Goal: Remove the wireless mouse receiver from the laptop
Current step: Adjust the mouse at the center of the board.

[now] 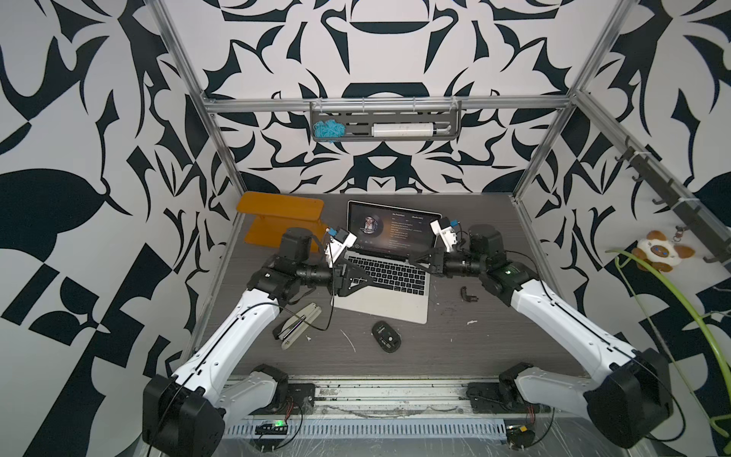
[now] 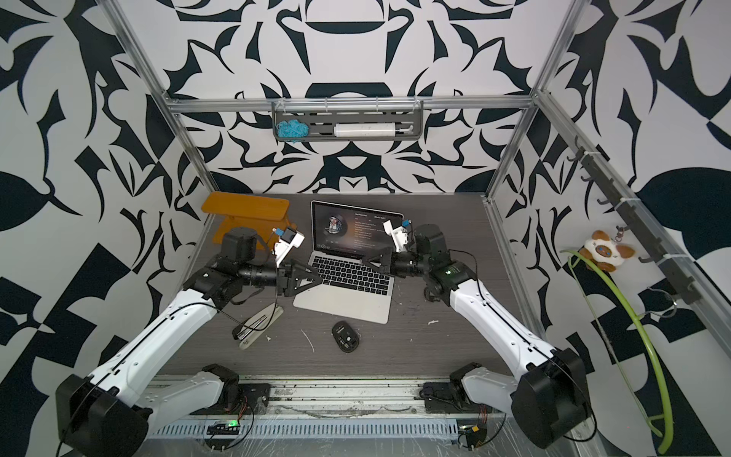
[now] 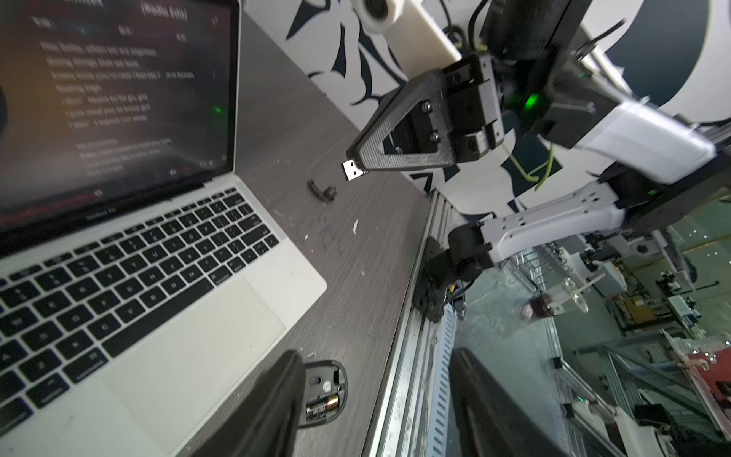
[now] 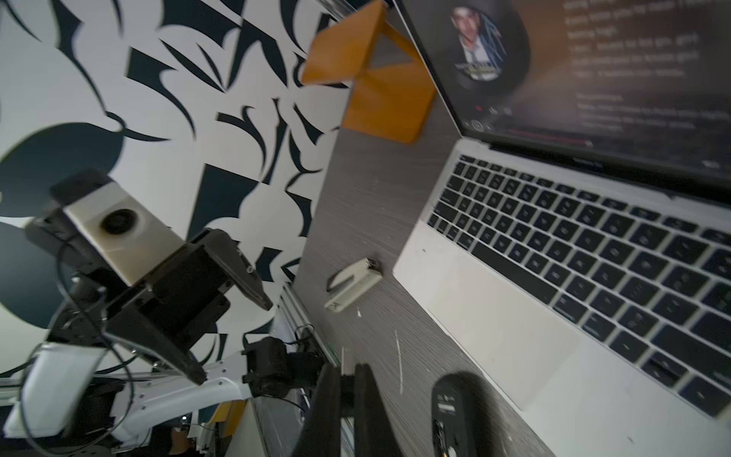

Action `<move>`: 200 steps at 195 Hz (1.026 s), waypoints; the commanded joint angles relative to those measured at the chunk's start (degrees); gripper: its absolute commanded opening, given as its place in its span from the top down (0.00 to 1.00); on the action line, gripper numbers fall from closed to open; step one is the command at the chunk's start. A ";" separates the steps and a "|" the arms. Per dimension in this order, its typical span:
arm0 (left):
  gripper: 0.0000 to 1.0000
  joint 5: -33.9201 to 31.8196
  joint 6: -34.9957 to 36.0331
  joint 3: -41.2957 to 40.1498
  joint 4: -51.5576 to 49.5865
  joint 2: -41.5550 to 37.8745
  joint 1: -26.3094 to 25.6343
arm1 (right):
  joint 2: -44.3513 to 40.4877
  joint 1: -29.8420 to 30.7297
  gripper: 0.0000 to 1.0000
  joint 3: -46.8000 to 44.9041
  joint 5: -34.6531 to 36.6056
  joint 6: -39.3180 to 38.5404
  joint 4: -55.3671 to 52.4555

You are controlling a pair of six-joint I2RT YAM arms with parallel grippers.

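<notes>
Silver-tipped wireless mouse receiver (image 3: 352,170) | long axis toward laptop (image 3: 277,285) | gripped by right jaws | left jaws open

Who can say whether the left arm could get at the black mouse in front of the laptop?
Probably yes: the mouse lies alone on bare table before the laptop, nothing over it, and the left gripper hangs open.

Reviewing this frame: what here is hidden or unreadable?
Silver USB plug: rear buried between the right pincer's tips, left wrist view.
Slim silver laptop's side ports: edges face away from every camera.
Small dark L-shaped piece: too small in a top view, blurred in the left wrist view.
Screen text: blurred in both wrist views.
</notes>
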 commanded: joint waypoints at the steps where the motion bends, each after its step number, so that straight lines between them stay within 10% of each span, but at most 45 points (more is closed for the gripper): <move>1: 0.35 -14.10 4.74 -1.75 -3.32 0.22 -7.49 | -2.84 0.69 1.00 -1.57 3.69 -6.39 -7.63; 33: 0.34 -18.36 8.49 -4.16 -3.95 2.56 -14.45 | -4.39 1.86 1.00 -3.85 3.87 -5.90 -6.64; 84: 0.16 -21.60 40.23 -4.98 -8.28 3.85 -25.43 | -6.57 1.85 1.00 -5.24 2.40 -6.05 -6.30; 126: 0.06 -24.84 57.29 -0.70 -13.43 11.68 -25.88 | -7.07 1.88 1.00 -7.87 1.41 -4.59 -2.47; 200: 0.01 -29.82 66.95 -0.82 -10.54 19.54 -25.88 | -6.28 1.89 1.00 -7.91 0.01 -4.67 -0.74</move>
